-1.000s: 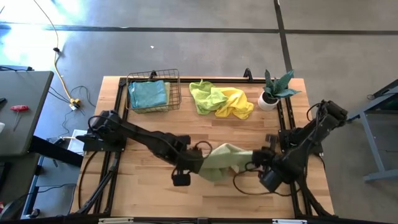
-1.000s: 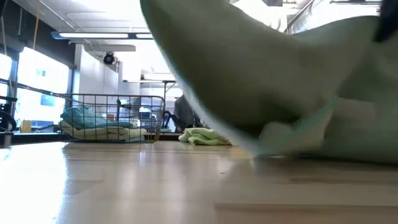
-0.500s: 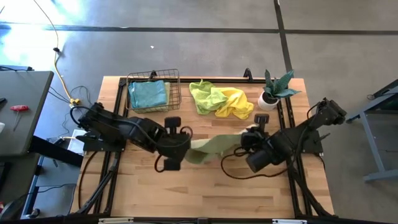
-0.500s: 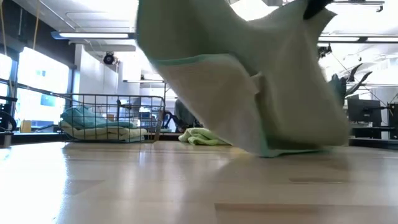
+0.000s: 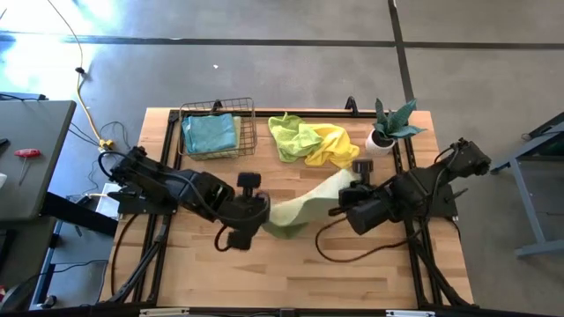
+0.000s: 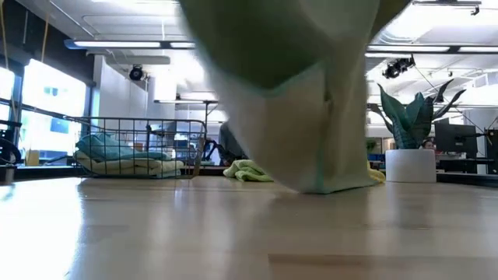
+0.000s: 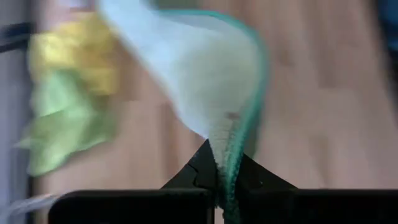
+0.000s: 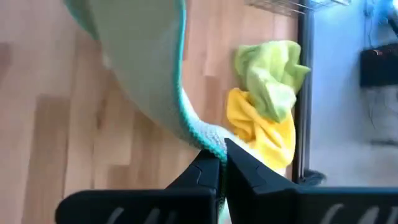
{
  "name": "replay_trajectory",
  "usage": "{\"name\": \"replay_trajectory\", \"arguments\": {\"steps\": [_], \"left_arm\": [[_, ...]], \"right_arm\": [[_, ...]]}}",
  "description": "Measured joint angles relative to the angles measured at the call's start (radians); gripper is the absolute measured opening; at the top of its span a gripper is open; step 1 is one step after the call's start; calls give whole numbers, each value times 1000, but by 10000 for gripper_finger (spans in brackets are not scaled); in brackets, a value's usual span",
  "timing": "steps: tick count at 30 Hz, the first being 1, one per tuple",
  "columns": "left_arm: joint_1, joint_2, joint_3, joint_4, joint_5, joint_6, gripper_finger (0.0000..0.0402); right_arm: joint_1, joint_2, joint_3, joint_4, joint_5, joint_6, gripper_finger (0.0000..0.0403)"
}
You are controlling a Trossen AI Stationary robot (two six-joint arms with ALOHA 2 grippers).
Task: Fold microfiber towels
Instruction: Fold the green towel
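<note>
We hold the sage towel (image 5: 304, 204) stretched in the air over the middle of the table (image 5: 291, 273), one edge pinched in each hand. Our left gripper (image 7: 217, 180) is clamped shut on its teal-hemmed edge, and our right gripper (image 8: 222, 163) is clamped shut on the opposite edge. Farther back lie the lime towel (image 5: 291, 136) and yellow towel (image 5: 335, 145), touching in a heap. At the far edge stand the basket (image 5: 218, 129), holding a blue towel (image 5: 210, 134), and a plant (image 5: 388, 128).
</note>
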State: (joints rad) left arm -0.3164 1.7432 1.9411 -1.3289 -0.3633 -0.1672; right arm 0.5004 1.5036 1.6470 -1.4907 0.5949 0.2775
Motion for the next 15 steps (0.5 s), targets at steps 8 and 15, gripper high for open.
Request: {"name": "replay_trajectory", "arguments": {"steps": [8,15], "left_arm": [[-5,0,0,-13,-485,-137,0],[-8,0,0,27,-87,-45,0]], "right_arm": [[-12,0,2,-42,500,56,0],[-18,0,2,22,47,-65,0]]}}
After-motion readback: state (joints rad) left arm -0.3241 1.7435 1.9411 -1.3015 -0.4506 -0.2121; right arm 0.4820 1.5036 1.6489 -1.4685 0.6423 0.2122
